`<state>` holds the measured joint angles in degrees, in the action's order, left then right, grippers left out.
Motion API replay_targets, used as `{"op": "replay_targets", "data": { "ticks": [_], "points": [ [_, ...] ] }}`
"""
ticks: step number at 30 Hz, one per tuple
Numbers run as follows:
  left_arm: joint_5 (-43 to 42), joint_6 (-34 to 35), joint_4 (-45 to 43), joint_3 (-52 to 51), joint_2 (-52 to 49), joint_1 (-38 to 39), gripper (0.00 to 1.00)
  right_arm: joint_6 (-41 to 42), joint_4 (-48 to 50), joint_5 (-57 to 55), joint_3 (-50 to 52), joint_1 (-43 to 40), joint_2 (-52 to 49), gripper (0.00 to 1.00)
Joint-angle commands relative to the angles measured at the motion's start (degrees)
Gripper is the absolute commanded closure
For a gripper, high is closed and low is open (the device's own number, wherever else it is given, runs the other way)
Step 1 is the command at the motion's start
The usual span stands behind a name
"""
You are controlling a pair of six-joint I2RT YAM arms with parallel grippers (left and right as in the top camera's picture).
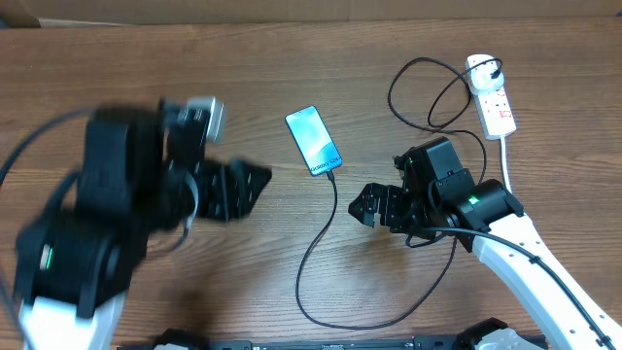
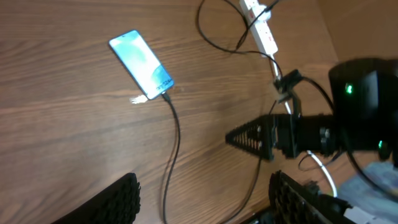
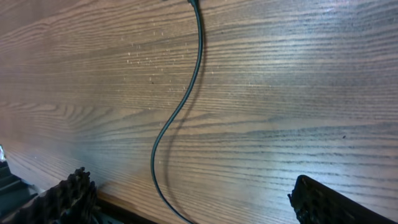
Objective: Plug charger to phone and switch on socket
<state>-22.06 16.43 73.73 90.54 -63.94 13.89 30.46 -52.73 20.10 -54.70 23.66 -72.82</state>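
Here's the phone (image 1: pixel 314 139), screen lit, lying flat mid-tabletop (image 1: pixel 146 58). It's angled so its lower short edge faces the near side, right where the charger (image 1: pixel 326 233) meets it. The connector tip sits against that edge. It looks plugged in, though I can't tell how fully it's seated.

From there the black cable runs down the wood, loops round near the front and climbs to the socket (image 1: pixel 493 97), which sits at the far right, well apart from the phone. There's slack everywhere, so nothing tugs on the plug.

The left hand (image 2: pixel 204 183) has its fingers spread, with only bare wood and the loose cable between them. It hovers left of the phone, the arm blurred from overhead.

The right hand (image 1: pixel 364 207) is spread wide and empty, low beside the cable's middle run, fingers pointing left, arm reaching in from the near right corner.

By my read the plugging looks done and the switch is what's left, with the right arm nearer to it. The switch's state is too small to read.
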Motion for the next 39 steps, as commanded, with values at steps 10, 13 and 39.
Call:
{"op": "replay_targets", "data": {
  "ticks": [10,13,39],
  "points": [
    [6.25,9.57,-5.68,-27.12,31.93,0.48,0.31,0.20,0.37,-0.57,-1.42,-0.15,0.02,0.00],
    [7.91,10.97,-6.03,-30.40,37.09,0.50,0.27,0.20,0.37,-0.57,-1.42,-0.15,0.02,0.00],
    [15.30,12.07,-4.76,-33.14,40.30,0.48,0.00,-4.81,-3.08,-5.81,-19.76,-8.17,-0.15,0.00]
  ]
}}
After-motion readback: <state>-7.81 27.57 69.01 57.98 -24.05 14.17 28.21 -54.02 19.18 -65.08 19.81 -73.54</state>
